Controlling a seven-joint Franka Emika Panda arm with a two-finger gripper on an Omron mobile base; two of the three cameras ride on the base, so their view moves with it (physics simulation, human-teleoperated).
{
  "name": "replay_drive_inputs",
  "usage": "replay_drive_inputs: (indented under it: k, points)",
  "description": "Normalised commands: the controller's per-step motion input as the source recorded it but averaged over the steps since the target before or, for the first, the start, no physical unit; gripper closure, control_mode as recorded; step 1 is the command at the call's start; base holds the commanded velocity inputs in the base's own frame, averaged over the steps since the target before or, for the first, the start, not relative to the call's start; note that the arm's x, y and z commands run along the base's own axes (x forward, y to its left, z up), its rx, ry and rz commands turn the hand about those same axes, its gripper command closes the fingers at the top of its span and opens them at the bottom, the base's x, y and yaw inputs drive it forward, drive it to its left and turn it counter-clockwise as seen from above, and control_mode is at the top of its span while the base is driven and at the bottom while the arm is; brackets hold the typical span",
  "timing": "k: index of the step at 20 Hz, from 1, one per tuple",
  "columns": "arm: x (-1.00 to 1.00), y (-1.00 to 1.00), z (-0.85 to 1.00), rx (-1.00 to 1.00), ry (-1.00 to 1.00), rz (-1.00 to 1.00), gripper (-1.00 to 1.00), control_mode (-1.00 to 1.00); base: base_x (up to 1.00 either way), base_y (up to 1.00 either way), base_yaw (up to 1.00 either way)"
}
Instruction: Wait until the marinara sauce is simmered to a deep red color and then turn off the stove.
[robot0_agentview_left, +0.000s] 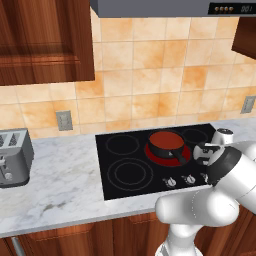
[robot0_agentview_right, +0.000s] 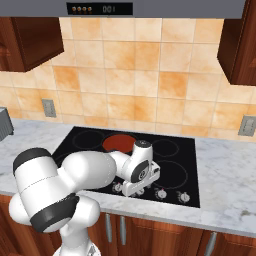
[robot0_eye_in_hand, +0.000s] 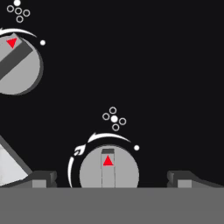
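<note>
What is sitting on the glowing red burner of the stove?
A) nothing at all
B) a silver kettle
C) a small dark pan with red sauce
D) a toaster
C: a small dark long-handled pan holding the red marinara sauce sits on the glowing burner of the black stove, while the grey toaster stands off on the counter.

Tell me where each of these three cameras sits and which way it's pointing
Left base view: behind the arm on its left, facing forward and down at the stove, sauce pan and toaster; arm rises lower right.
Right base view: behind on its right, same stove, arm lower left, hand over the knob row.
Hand view: on the hand, looking straight down at a knob between open fingers.
Both base views share the stove and tiled wall.
</note>
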Motion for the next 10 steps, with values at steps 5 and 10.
replay_drive_inputs:
  k: [5,10]
  points:
    - [0.00,0.00,0.00,0.00,0.00,0.00,-1.00,-1.00,0.00,0.00,0.00]
    - [0.00,0.00,0.00,0.00,0.00,0.00,-1.00,-1.00,0.00,0.00,0.00]
